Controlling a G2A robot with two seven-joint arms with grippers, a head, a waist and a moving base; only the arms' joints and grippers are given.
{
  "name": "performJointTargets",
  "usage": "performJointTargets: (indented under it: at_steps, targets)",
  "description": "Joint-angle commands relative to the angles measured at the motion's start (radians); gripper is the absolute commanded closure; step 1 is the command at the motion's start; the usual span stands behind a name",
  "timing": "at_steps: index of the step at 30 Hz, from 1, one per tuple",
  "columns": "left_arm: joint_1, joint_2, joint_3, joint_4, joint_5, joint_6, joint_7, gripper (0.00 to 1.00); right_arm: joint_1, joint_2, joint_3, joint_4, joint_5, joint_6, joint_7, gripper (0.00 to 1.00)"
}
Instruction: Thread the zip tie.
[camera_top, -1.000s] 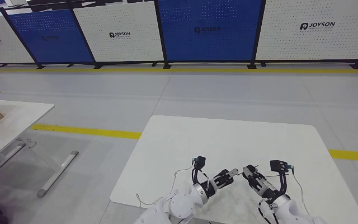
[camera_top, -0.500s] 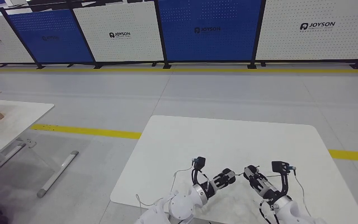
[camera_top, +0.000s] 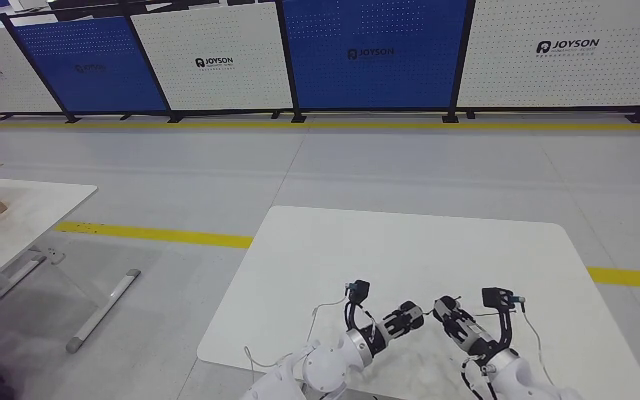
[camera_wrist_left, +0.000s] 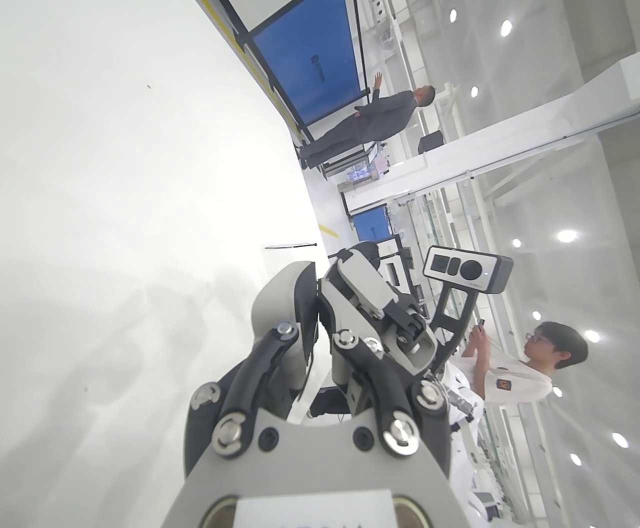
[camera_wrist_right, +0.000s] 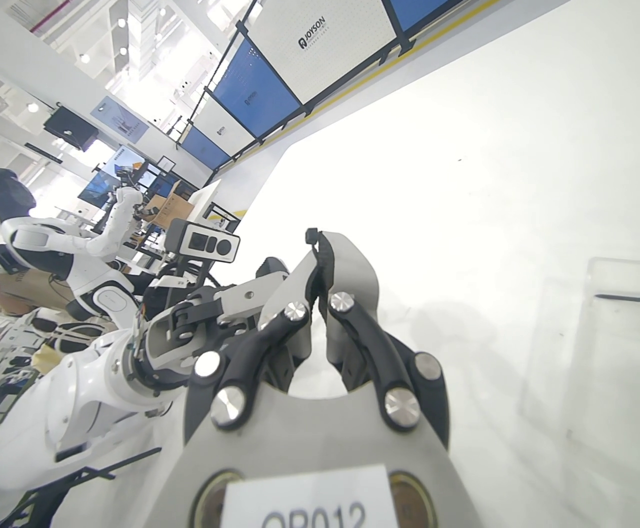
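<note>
My right gripper (camera_wrist_right: 320, 250) is shut on a black zip tie (camera_wrist_right: 312, 235), whose small square head pokes out past the fingertips. In the top view both grippers hover low over the near part of the white table (camera_top: 400, 250), tip to tip. The left gripper (camera_top: 413, 315) faces the right gripper (camera_top: 440, 305), and a thin dark strap (camera_top: 427, 311) runs between them. Seen from the left wrist, my left gripper (camera_wrist_left: 312, 267) has its pads pressed together, with the right arm's gripper (camera_wrist_left: 370, 290) right behind it.
A clear flat tray (camera_wrist_right: 600, 350) lies on the table beside the right gripper, and a spare black zip tie (camera_wrist_right: 617, 298) rests on it. The same spare tie (camera_wrist_left: 290, 246) appears as a thin line in the left wrist view. The far half of the table is bare.
Both grippers have drawn a little closer together and slipped slightly toward the table's near edge. The left gripper has closed from partly open, while the right has stayed shut.
</note>
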Motion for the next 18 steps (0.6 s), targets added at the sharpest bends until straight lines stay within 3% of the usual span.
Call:
performJointTargets:
  at_steps: [1,7,11,13,14,17,18]
  targets:
    - [0.001,0.001,-0.002,-0.001,-0.004,-0.003,-0.01,1.0,0.002,0.0,-0.001,0.001,0.001,0.0,0.002,1.0]
    - [0.006,0.004,-0.011,-0.01,-0.026,-0.018,-0.046,1.0,0.005,-0.001,-0.003,0.004,0.006,-0.003,0.005,1.0]
    - [0.01,0.006,-0.009,-0.011,0.025,-0.002,-0.007,1.0,-0.001,-0.001,0.001,0.0,0.006,-0.004,0.001,1.0]
    - [0.011,0.005,-0.006,-0.01,0.034,0.005,0.005,0.9,-0.004,0.0,0.003,-0.003,0.004,-0.003,-0.002,1.0]
    - [0.011,0.004,-0.005,-0.011,0.039,0.007,0.011,0.74,-0.006,0.0,0.004,-0.004,0.003,-0.003,-0.003,1.0]
    - [0.011,0.003,-0.003,-0.012,0.049,0.009,0.022,0.56,-0.01,0.0,0.006,-0.008,0.002,-0.004,-0.007,1.0]
    - [0.012,0.003,-0.002,-0.013,0.057,0.004,0.03,0.44,-0.011,0.0,0.006,-0.008,0.001,-0.004,-0.008,1.0]
